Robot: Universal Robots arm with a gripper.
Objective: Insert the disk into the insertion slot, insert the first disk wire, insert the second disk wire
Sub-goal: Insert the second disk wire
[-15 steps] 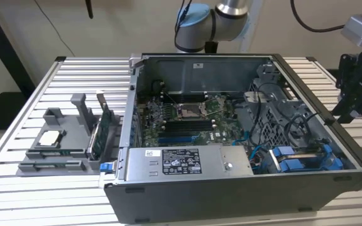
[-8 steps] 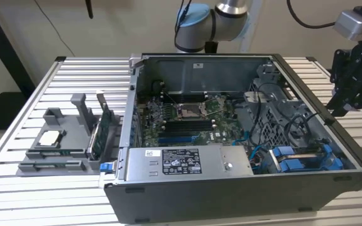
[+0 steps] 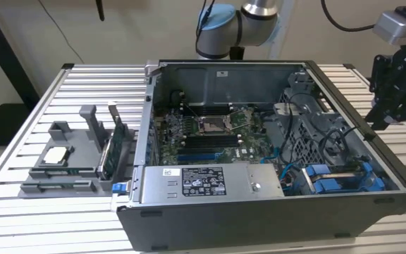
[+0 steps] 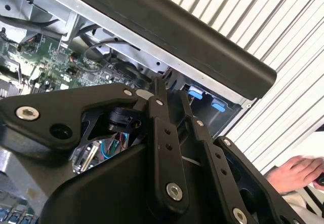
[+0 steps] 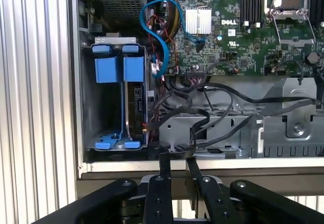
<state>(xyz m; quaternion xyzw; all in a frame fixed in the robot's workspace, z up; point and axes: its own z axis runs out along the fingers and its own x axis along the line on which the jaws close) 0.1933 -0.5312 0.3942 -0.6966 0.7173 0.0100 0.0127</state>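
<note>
Disk (image 5: 135, 110) appears to sit on edge in the slot (image 5: 104, 115), blue carrier tabs at its far end, though most of it is hidden from above. In the exterior view the slot lies in the near right corner of the case (image 3: 259, 222). So the first step looks done, and I judge the work to stand at the first disk wire.

The gripper (image 5: 178, 160) hovers outside the case, off its right wall in the exterior view and above the slot's level. In both wrist views its fingers stand a narrow gap apart with nothing between them.

A blue wire (image 5: 163, 49) loops down from the board and ends just beside the slot. Black wires (image 5: 202, 115) trail toward the disk's near end. Whether any plug is seated there I cannot tell.

Seating a wire would call for a grip on its plug, then lining it up with the disk's connector. That corner is crowded with loose loops that could snag.

In the second wrist view a hand (image 4: 293, 173) rests on the table beyond the case.
</note>
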